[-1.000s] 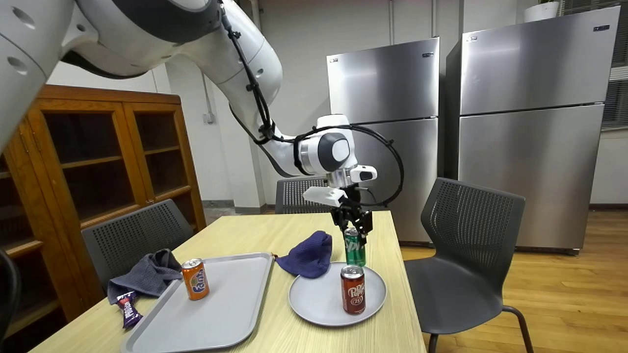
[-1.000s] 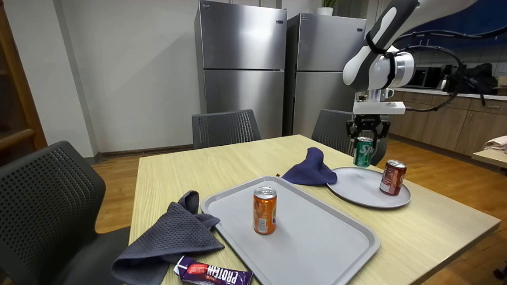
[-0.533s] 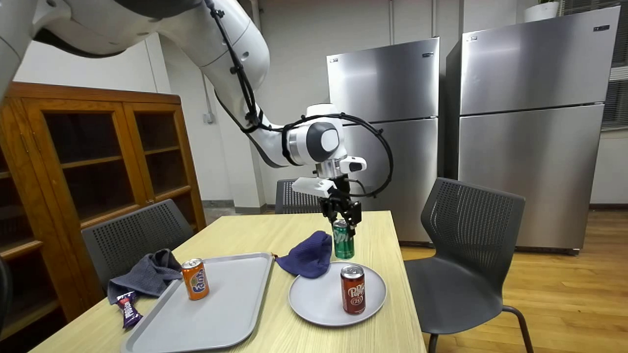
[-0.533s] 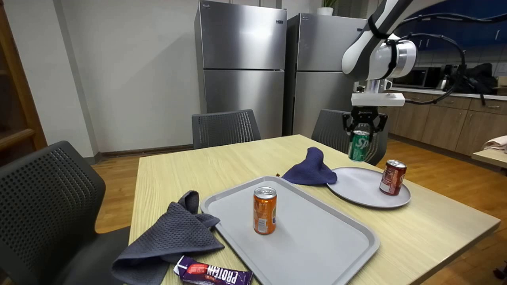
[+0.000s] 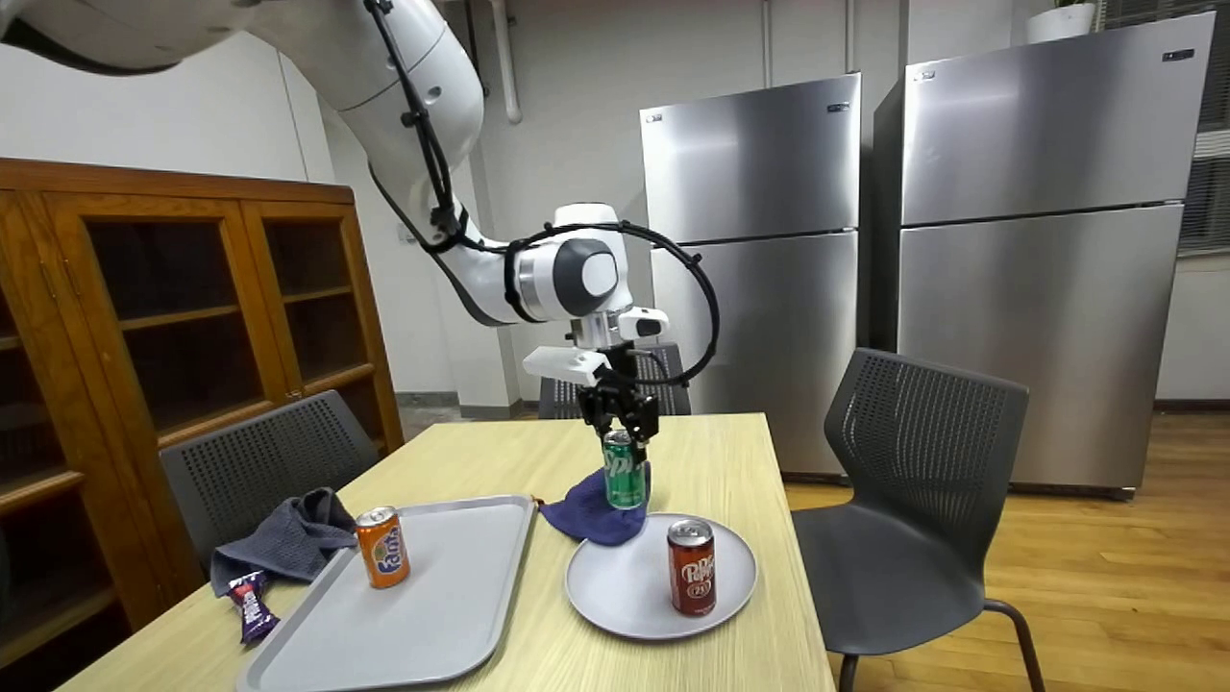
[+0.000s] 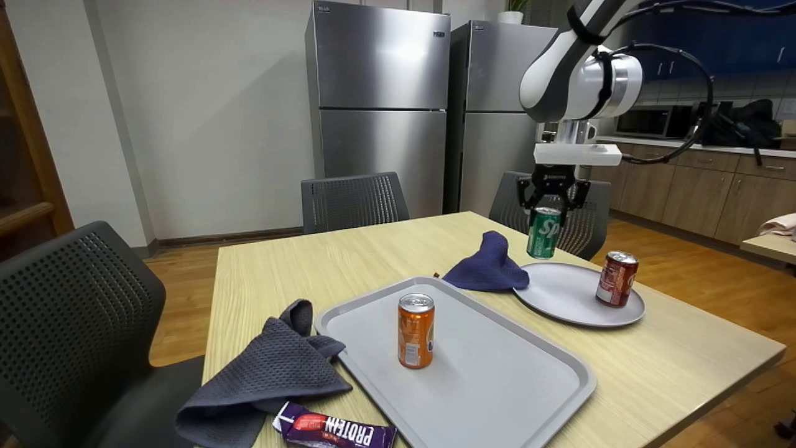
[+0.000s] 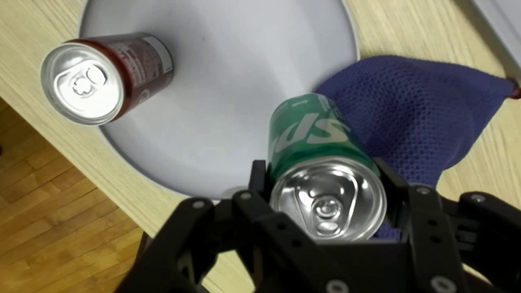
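gripper (image 6: 548, 217) is clamping one green metal can (image 6: 543, 234) of three, at right in an exterior view; two waffle-textured cloths (image 6: 267, 361) are lying rumpled.

Three cans (image 6: 543, 236) (image 6: 416, 331) (image 6: 617, 279), two cloths (image 6: 270, 361) (image 6: 487, 269), one plate (image 6: 563, 291)

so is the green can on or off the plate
Off: in both exterior views the gripper holds the green can in midair.

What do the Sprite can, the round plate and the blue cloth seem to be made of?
Sprite can: metal, probably aluminium, glossy, with a mirror-like silver top.
Round plate: smooth, matte grey; ceramic or plastic, as its dull sheen leaves open.
Blue cloth: soft-looking fabric, possibly cotton or microfibre; matte, with waffle-like texture and folds.
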You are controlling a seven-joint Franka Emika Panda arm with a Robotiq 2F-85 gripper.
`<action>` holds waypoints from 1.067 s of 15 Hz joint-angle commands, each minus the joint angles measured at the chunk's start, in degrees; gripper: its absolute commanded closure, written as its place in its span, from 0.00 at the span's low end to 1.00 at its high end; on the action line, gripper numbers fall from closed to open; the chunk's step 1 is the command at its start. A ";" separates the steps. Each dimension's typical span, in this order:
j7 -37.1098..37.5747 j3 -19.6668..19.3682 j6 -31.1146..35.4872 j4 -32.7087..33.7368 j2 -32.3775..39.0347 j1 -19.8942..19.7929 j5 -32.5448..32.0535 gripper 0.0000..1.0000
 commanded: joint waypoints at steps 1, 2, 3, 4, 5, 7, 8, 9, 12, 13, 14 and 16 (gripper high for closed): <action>-0.81 1.56 1.50 -5.15 -4.45 1.38 -0.14 0.61; -0.62 1.92 1.81 -5.93 -4.84 1.89 -0.12 0.61; -0.62 2.27 1.89 -6.52 -5.17 2.32 -0.21 0.61; -0.59 2.64 1.92 -7.12 -5.47 2.79 -0.18 0.61; -0.41 2.94 1.82 -7.57 -5.68 3.25 -0.15 0.61; 0.16 3.59 1.19 -8.33 -6.24 4.20 -0.10 0.61; 0.93 3.65 1.27 -8.84 -6.62 4.92 -0.45 0.61; 2.46 3.24 1.54 -9.16 -6.78 5.98 -1.63 0.61; 4.32 3.37 1.13 -10.49 -7.78 8.11 -3.02 0.61; 4.72 3.49 0.86 -10.93 -8.17 8.74 -3.38 0.61; 6.05 3.26 0.75 -11.41 -8.51 9.83 -4.54 0.61; 8.33 3.43 0.93 -12.24 -8.98 11.40 -6.10 0.61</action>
